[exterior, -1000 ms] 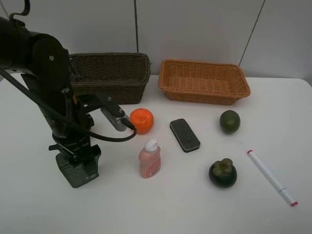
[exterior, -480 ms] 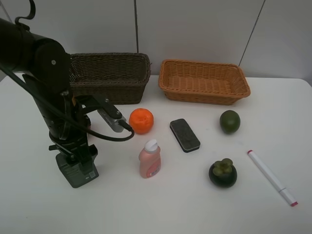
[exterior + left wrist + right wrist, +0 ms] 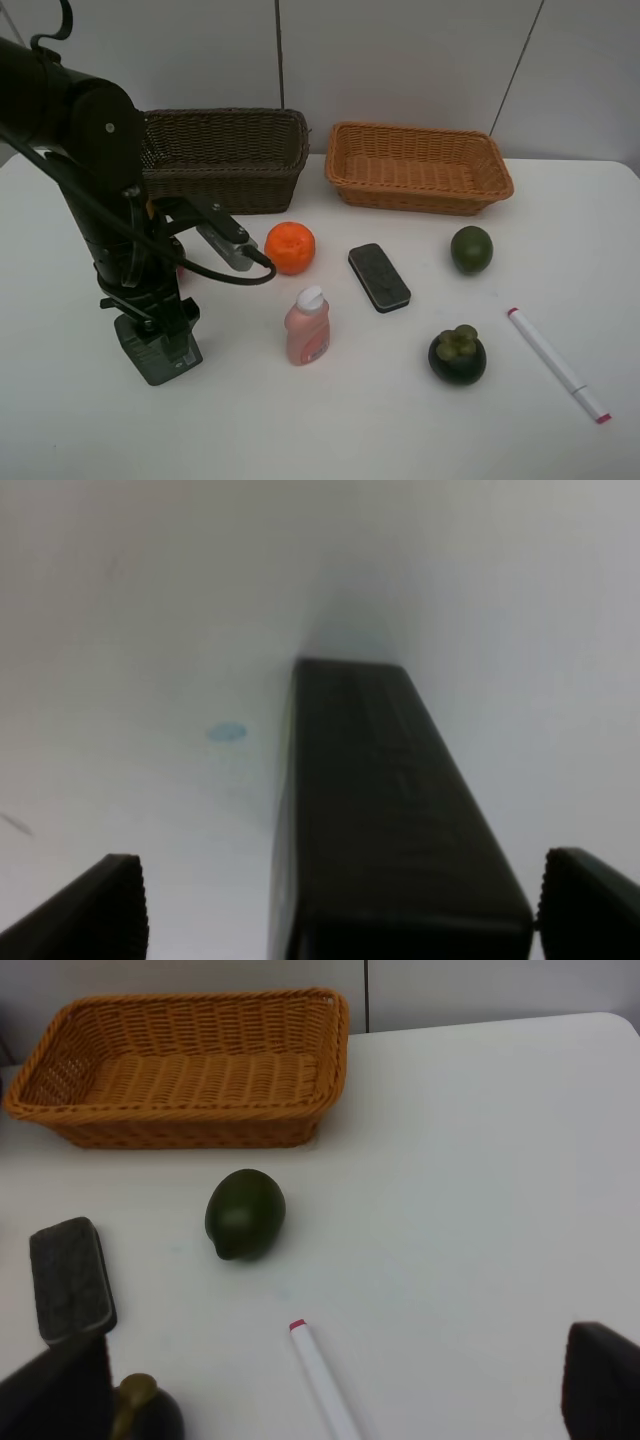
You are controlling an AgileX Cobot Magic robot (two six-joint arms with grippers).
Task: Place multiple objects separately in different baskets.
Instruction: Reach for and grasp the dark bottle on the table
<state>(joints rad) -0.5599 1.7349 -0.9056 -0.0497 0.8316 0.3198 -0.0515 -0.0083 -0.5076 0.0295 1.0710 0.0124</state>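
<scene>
High view: we are seeing the left gripper pointing straight down onto the dark green bottle, which is standing upright on the table directly under the hand. The brown basket is sitting beyond the hand, well apart. The orange and the pink bottle are lying off to its inner side. From this view we are not making out how wide the jaws are standing. The right gripper is not showing here.

Left wrist view: the fingertips are showing far apart, one on each side of the bottle with a clear gap only on the left. So the hand is spread wide and gripping nothing yet, with the bottle off-centre, close to the right tip.

Right wrist view: the right gripper is hanging wide open and empty. The marker, mangosteen, eraser and lime are lying just ahead of it, and the tan basket is farther ahead.

Handling: we are judging the green bottle to be rigid, boxy plastic, fairly light, with smooth and maybe slippery sides. It is tall and narrow, so it is likely tipping at a sideways nudge. We are suggesting a grip across the two flat sides of the upper body, with the jaws closing squarely.
</scene>
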